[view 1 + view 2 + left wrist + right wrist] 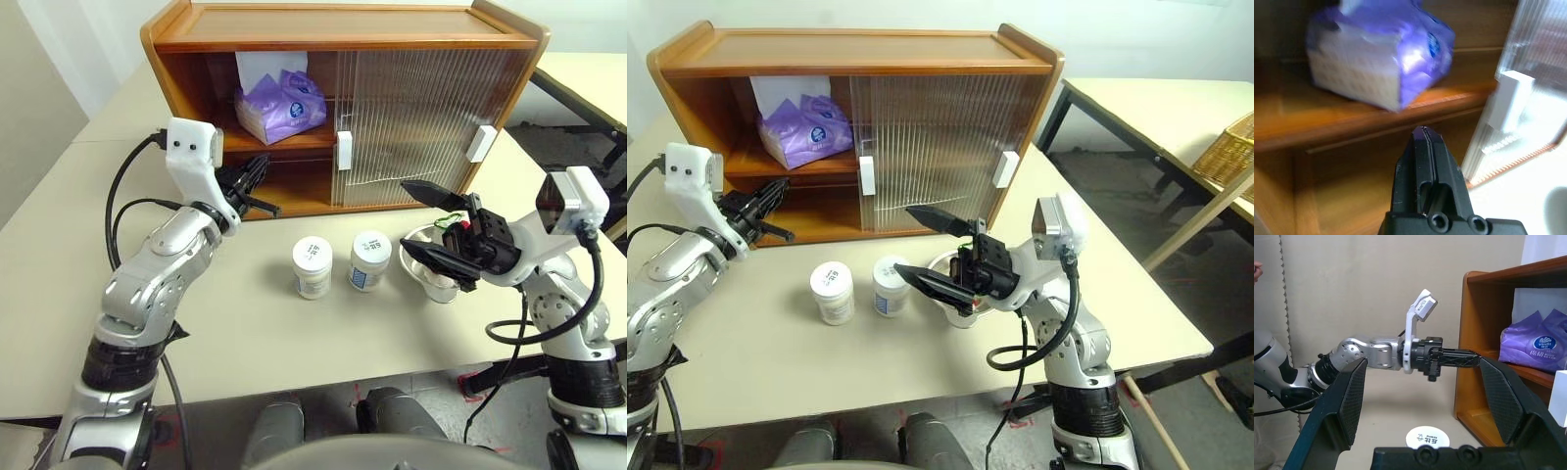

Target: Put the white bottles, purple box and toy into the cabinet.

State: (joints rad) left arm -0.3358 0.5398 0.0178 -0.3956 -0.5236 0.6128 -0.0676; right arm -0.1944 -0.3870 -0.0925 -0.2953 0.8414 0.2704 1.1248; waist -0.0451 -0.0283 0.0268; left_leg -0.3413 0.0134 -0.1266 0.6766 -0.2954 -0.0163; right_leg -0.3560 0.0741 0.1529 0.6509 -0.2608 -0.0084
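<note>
Left hand (257,182) closed, empty, right hand (431,223) wide open, empty

The ribbed sliding doors of the cabinet (421,108) blur everything behind them, so the contents of that right half cannot be made out. In front of the cabinet, the right gripper (423,223) covers most of the white bowl (443,286); the toy (460,223) there shows as mere specks of red and green. The purple box (1381,58) on the cabinet's shelf is smeared in the left wrist view, its logo unreadable. The white bottles (338,264) carry labels too small to read; one is cut off by the right wrist view's edge.
</note>
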